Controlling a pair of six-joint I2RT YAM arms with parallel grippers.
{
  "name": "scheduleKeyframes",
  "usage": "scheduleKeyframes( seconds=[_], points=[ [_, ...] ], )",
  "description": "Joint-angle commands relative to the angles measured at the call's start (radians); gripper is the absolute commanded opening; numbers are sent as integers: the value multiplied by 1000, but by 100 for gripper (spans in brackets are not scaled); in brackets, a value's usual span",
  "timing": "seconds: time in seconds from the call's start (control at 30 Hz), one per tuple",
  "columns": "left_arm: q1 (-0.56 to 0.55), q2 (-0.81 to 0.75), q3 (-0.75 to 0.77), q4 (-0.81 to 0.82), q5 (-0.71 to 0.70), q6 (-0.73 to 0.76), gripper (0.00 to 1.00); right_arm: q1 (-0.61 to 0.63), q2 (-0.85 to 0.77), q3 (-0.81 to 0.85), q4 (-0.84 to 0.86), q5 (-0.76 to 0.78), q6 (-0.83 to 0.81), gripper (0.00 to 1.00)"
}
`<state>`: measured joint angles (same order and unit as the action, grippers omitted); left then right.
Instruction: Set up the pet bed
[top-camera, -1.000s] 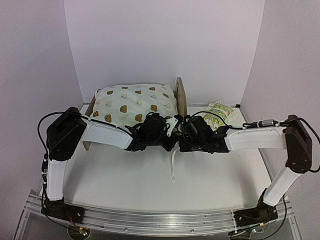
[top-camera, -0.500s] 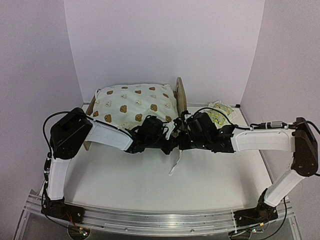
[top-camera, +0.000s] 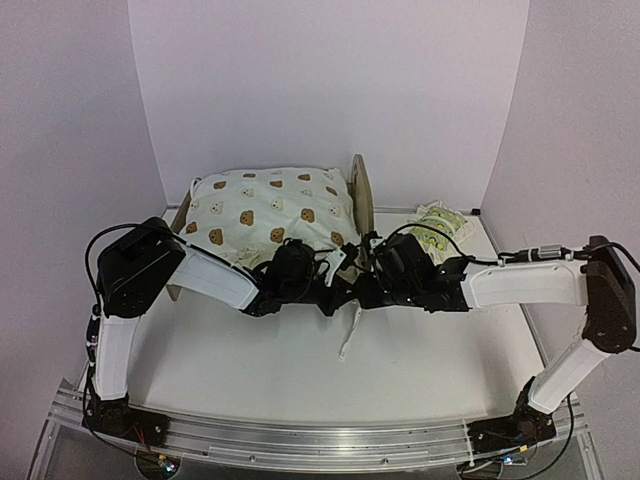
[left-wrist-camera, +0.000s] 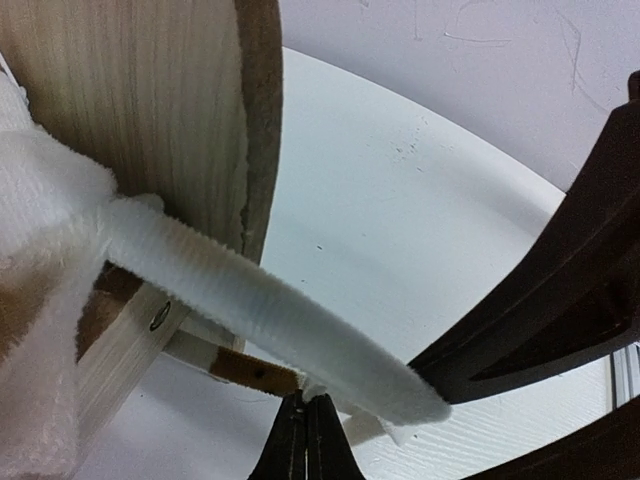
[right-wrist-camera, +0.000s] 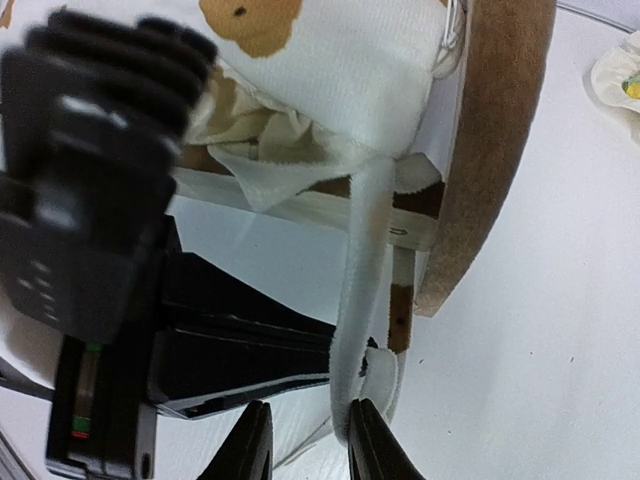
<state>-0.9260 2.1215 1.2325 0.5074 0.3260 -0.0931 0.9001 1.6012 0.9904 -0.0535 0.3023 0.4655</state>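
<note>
The pet bed (top-camera: 361, 190) stands at the back left, its light-wood end board close in the left wrist view (left-wrist-camera: 150, 100) and in the right wrist view (right-wrist-camera: 490, 150). The cream bear-print cushion (top-camera: 270, 205) lies on it. A white tie strap (top-camera: 349, 335) hangs from the cushion's near right corner onto the table. My left gripper (top-camera: 335, 285) is at that corner, its jaws (left-wrist-camera: 307, 420) shut on a bit of white tie under the strap (left-wrist-camera: 270, 320). My right gripper (top-camera: 366, 280) faces it, open (right-wrist-camera: 308, 445), with the strap (right-wrist-camera: 365, 260) lying against its right finger.
The small lemon-print pillow (top-camera: 437, 225) lies on the white table right of the bed, also at the right wrist view's edge (right-wrist-camera: 620, 75). The left arm's black body (right-wrist-camera: 100, 200) is close beside the right gripper. White walls enclose the table on three sides.
The right gripper is still at the bed's corner. The left gripper has shifted slightly toward the front. The hanging strap has swung a little and now lies more slanted.
</note>
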Motion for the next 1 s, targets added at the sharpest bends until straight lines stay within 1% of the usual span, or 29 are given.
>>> scheduleKeyframes(
  seconds=[0.0,0.17,0.43,0.53,0.7,0.97],
  points=[
    [6,-75,-17,102,31,-19,0,3,-45,-19,18,-3,2,28],
    [6,-78,-23,98,19,-22,0,3,-47,-22,19,-20,5,29],
    [6,-24,29,108,48,-37,0,1,-53,-15,19,-62,7,31],
    [5,-15,37,122,61,-38,0,-1,-71,-22,18,-65,2,34],
    [11,11,49,158,96,-45,0,-15,-128,-50,3,-69,-1,46],
    [28,69,90,194,142,-69,0,-36,-253,-111,-13,-102,-7,50]
  ],
)
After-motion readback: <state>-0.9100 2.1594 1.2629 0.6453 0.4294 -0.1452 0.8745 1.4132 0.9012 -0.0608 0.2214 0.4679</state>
